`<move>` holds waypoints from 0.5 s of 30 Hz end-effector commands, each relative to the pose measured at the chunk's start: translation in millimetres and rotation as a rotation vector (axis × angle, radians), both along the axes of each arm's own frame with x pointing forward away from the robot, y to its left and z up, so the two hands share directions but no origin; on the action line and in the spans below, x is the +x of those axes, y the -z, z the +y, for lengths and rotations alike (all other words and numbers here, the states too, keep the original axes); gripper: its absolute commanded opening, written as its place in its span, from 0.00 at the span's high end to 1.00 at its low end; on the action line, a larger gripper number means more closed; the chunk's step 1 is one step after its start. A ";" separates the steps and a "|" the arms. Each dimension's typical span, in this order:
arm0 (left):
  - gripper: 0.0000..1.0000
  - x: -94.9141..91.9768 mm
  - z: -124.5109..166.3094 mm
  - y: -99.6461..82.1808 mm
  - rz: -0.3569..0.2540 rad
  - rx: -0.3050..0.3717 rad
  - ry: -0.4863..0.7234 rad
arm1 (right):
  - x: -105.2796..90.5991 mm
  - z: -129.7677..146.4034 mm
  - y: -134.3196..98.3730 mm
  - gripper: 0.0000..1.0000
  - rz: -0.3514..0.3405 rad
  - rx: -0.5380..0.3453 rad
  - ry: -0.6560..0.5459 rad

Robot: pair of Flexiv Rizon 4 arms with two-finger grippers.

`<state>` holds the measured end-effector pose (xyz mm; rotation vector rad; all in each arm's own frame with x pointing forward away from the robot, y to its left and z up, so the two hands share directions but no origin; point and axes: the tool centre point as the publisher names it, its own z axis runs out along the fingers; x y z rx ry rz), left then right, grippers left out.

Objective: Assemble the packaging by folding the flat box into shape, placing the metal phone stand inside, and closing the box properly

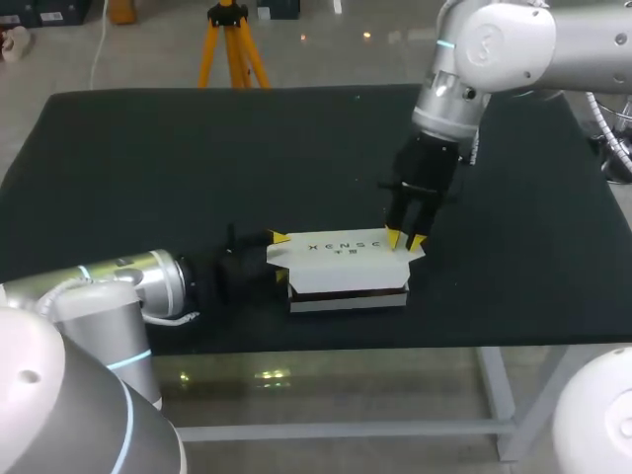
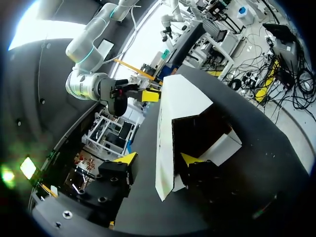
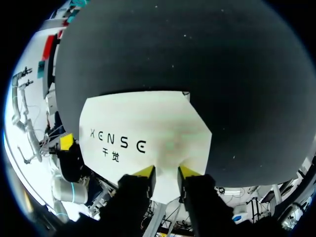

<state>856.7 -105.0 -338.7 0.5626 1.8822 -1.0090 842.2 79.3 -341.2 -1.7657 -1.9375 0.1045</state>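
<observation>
Head view: the white box (image 1: 346,269) sits on the black counter (image 1: 148,148) toward 6 o'clock, right hand (image 1: 406,239) at its 3 o'clock end, left hand (image 1: 275,241) at 9 o'clock.
Left wrist view: left hand (image 2: 158,159) gapes wide, the lid (image 2: 168,123) edge between its fingers, unclamped.
Right wrist view: right hand (image 3: 166,171), narrowly parted, rests its tips on the lid (image 3: 143,123), gripping nothing.

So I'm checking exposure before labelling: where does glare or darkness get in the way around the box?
Left wrist view: blown-out daylight behind the right claw and a green flare spot beside the left claw; the inside of the box is in deep shadow. Head view: the left claw nearly vanishes against the black table. Right wrist view: the white lid shows no glare.
</observation>
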 end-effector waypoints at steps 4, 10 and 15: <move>0.46 -17.9 17.8 -12.4 0.043 0.072 -0.015 | -1.5 -0.7 0.6 0.66 -0.006 0.009 0.002; 0.20 -28.3 41.7 -33.4 0.149 0.128 0.008 | -2.3 -0.8 1.3 0.65 -0.011 0.019 0.004; 0.00 -28.9 53.9 -57.3 0.317 0.184 -0.041 | -3.6 0.1 1.6 0.64 -0.019 0.025 0.004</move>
